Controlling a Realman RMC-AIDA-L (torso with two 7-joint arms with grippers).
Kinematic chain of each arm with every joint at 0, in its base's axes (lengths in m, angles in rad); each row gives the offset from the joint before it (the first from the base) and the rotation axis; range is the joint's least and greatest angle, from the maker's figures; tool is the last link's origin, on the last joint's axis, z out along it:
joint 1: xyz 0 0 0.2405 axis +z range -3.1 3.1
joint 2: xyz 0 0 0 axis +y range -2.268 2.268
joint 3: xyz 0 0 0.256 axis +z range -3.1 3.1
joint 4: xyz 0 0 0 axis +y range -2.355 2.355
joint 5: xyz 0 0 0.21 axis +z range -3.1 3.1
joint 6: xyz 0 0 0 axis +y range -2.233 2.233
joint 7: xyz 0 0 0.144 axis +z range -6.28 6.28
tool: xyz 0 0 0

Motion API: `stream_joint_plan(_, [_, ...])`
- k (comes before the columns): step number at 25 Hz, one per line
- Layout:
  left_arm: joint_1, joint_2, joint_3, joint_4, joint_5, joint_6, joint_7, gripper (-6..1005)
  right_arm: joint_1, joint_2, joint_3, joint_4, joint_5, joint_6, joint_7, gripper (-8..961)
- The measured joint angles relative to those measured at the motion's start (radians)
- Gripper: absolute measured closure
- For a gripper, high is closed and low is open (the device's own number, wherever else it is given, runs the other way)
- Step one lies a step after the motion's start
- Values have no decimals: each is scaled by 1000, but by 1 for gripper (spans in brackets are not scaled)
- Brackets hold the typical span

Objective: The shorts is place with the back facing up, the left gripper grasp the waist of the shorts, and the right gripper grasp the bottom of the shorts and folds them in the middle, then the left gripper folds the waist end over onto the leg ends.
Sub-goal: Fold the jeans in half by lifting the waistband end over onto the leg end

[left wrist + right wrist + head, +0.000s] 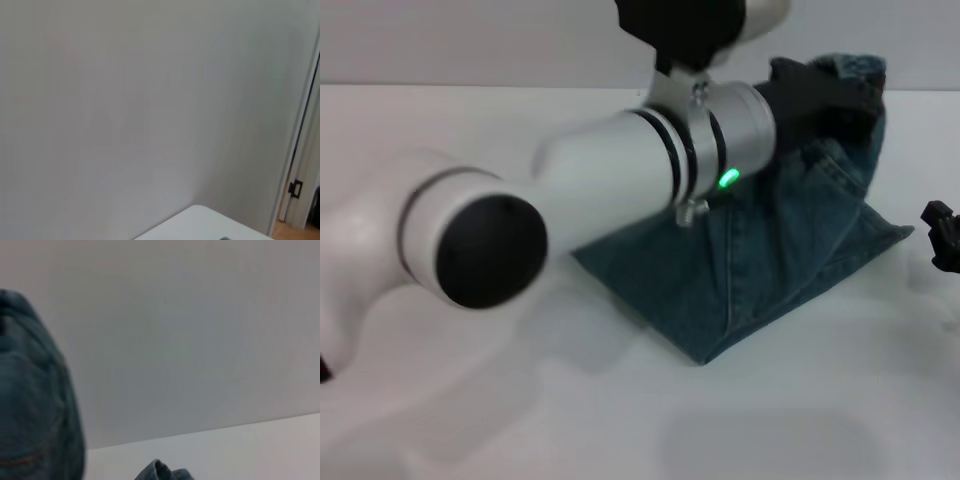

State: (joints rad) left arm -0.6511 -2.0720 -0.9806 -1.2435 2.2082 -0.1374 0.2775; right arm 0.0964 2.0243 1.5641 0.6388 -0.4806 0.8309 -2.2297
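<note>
The blue denim shorts [770, 260] lie folded lengthwise on the white table [620, 420] in the head view. Their straight-hemmed bottom [640, 305] rests flat toward me. The gathered waist [855, 72] is raised off the table at the far end, and my left gripper [812, 97], a black claw on the silver arm with a green light [728, 180], is shut on it. My right gripper [942, 238] sits at the right edge of the table, apart from the cloth. In the right wrist view, denim [35, 405] fills one side.
My left arm's white forearm and black elbow cap [490, 250] stretch across the table and hide part of the shorts. A pale wall stands behind the table. The left wrist view shows only that wall, a table corner [200, 225] and a door frame [300, 165].
</note>
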Motion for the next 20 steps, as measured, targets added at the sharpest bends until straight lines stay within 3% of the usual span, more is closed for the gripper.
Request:
stream_joint_plan(13, [-18, 1, 54, 65, -21, 136, -3, 802, 24, 2, 0, 0, -101, 28, 51, 954])
stream_joint_plan(18, [-26, 0, 56, 83, -22, 148, -4, 607, 15, 2, -2, 1, -102, 52, 60, 954])
stream_joint_plan(20, [-27, 0, 56, 87, -22, 149, -4, 450, 12, 2, -3, 0, -102, 72, 65, 954])
